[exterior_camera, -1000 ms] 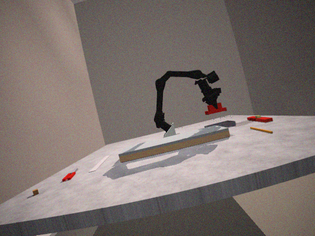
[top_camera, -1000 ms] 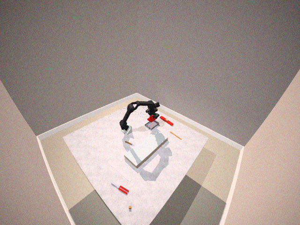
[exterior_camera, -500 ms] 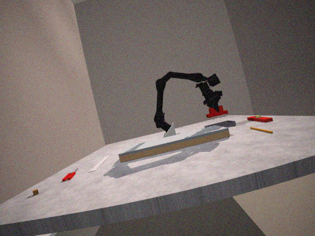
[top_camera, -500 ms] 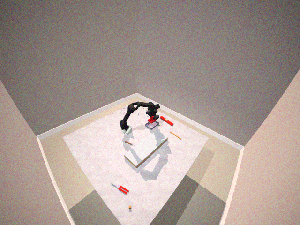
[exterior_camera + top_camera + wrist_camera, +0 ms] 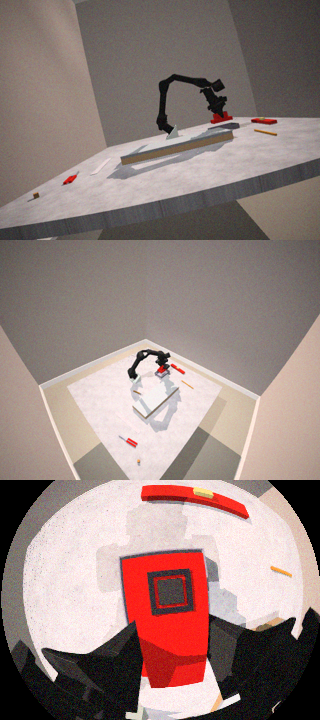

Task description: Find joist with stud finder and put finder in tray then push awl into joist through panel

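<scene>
My gripper (image 5: 164,366) (image 5: 221,115) (image 5: 170,618) is shut on the red stud finder (image 5: 161,369) (image 5: 221,119) (image 5: 171,635), which has a dark square on its top. The stud finder hangs level a little above the grey tray (image 5: 162,376) (image 5: 234,125); the wrist view shows it covering nearly all of the tray. The white floor panel (image 5: 156,396) (image 5: 178,150) lies in front of the arm's base. The awl's brown handle (image 5: 136,392) shows beside the panel in the top view; I cannot make it out in the exterior view. No joist shows.
A red level (image 5: 180,370) (image 5: 270,121) (image 5: 170,494) with a yellow part lies beyond the tray. An orange pencil-like stick (image 5: 187,384) (image 5: 265,132) (image 5: 281,572) lies beside it. A red-handled tool (image 5: 132,441) (image 5: 70,179), a small orange cube (image 5: 138,461) (image 5: 36,195) and a pale strip (image 5: 101,166) lie past the panel.
</scene>
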Available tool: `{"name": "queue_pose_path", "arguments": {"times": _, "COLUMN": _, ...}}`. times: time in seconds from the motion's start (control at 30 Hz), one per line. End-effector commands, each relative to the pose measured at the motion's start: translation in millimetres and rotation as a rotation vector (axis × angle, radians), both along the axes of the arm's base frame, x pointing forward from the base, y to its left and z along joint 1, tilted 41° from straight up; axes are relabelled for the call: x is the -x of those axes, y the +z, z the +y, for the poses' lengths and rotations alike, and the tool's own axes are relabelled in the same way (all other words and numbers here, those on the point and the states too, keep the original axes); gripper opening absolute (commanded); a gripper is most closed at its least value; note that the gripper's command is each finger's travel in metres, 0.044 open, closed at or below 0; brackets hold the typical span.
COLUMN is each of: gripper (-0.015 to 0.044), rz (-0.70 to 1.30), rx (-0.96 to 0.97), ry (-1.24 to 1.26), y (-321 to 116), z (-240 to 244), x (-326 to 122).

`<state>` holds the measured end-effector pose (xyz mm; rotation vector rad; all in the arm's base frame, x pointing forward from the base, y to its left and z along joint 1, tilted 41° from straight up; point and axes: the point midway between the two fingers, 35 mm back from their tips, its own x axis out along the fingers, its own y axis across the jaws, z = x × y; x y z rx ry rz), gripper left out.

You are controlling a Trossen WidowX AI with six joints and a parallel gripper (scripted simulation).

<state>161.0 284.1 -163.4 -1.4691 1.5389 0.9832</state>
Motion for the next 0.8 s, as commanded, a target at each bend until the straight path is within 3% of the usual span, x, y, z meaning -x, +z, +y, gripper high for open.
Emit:
{"name": "queue_pose_path", "arguments": {"times": 0.0, "gripper": 0.0000, "rz": -0.006, "rx": -0.005, "ry": 0.006, "y": -4.9, "z": -2.7, "x": -1.2}}
{"name": "queue_pose_path", "arguments": {"times": 0.77, "gripper": 0.0000, "rz": -0.006, "rx": -0.004, "ry": 0.006, "y": -30.4, "z": -26.0, "x": 0.6}}
